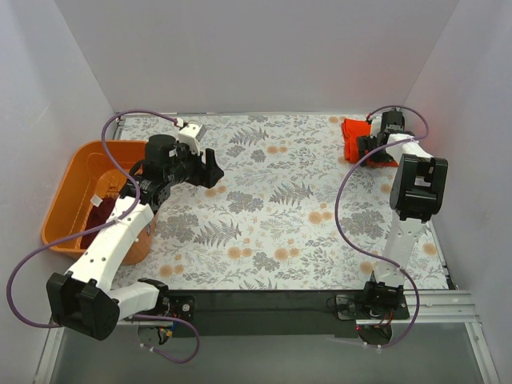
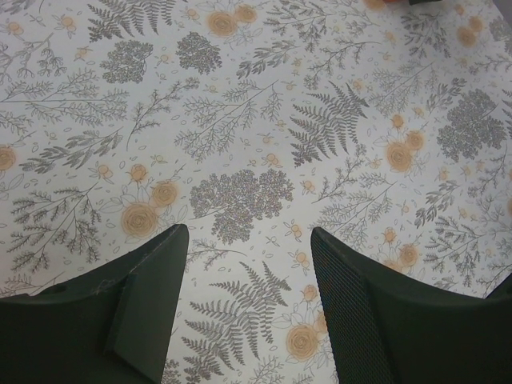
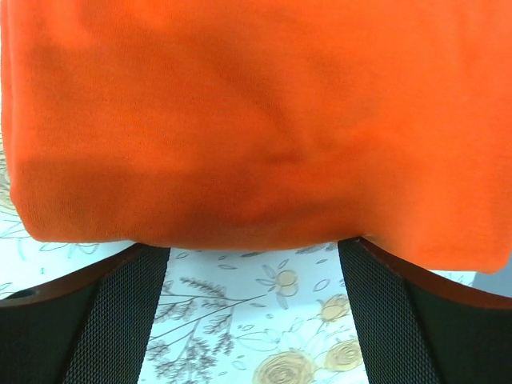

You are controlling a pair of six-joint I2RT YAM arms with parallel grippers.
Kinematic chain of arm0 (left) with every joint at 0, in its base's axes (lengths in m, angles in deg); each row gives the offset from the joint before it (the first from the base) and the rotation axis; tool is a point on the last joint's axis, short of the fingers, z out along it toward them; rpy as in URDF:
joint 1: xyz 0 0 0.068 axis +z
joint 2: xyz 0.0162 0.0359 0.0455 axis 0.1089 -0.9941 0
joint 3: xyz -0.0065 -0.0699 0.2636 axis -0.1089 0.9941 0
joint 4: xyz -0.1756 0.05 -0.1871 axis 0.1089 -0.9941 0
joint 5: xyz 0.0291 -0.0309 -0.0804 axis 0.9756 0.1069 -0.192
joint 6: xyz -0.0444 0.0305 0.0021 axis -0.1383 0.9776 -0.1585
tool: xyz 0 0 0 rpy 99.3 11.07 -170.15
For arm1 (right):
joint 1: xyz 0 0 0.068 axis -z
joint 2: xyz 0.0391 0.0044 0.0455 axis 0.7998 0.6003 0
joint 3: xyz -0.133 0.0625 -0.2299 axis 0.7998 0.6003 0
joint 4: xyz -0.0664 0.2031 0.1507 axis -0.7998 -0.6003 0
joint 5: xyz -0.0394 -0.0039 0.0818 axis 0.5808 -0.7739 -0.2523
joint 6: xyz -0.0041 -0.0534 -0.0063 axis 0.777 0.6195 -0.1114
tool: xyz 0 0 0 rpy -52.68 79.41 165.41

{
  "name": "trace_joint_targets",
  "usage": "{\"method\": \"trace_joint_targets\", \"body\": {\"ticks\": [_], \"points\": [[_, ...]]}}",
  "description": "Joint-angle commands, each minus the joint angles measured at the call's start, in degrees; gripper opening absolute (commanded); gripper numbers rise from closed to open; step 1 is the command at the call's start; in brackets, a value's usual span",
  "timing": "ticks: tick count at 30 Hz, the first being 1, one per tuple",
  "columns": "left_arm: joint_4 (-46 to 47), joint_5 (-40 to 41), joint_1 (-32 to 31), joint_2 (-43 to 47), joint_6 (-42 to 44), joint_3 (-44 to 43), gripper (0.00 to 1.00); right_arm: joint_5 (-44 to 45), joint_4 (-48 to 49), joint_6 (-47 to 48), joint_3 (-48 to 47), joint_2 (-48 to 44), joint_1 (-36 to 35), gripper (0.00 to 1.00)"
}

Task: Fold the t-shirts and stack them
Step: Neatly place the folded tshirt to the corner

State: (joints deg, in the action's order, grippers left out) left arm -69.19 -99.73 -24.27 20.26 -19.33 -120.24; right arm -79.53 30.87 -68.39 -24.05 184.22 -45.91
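Observation:
The bright orange-red t-shirt (image 1: 351,134) lies folded at the far right corner of the table. It fills the upper part of the right wrist view (image 3: 256,120). My right gripper (image 1: 364,150) is open at its near edge; the cloth's edge hangs over the fingertips (image 3: 128,280) and nothing is between them. The dark maroon t-shirt (image 1: 101,216) lies crumpled inside the orange basket (image 1: 74,170) at the left. My left gripper (image 1: 210,168) is open and empty above the flowered tablecloth (image 2: 256,120), right of the basket.
The rigid orange plastic basket stands at the table's left edge against the white wall. White walls close in the left, back and right sides. Purple cables loop off both arms. A black strip runs along the near edge.

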Motion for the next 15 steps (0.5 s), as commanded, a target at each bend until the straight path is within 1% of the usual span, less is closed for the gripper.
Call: {"method": "trace_joint_targets", "body": {"ticks": [1,8,15], "points": [[0.30,0.04,0.44,-0.54,0.80,0.41,0.62,0.45,-0.88,5.03,-1.77,4.20,1.41,0.91],[0.21,0.22,0.44,-1.24,0.71,0.41,0.62,-1.13,-1.14,4.25,-7.57,7.63,1.41,0.91],[0.21,-0.13,0.44,-2.12,0.71,-0.29,0.62,-1.75,-1.32,4.51,-10.21,9.83,1.41,0.91]]}}
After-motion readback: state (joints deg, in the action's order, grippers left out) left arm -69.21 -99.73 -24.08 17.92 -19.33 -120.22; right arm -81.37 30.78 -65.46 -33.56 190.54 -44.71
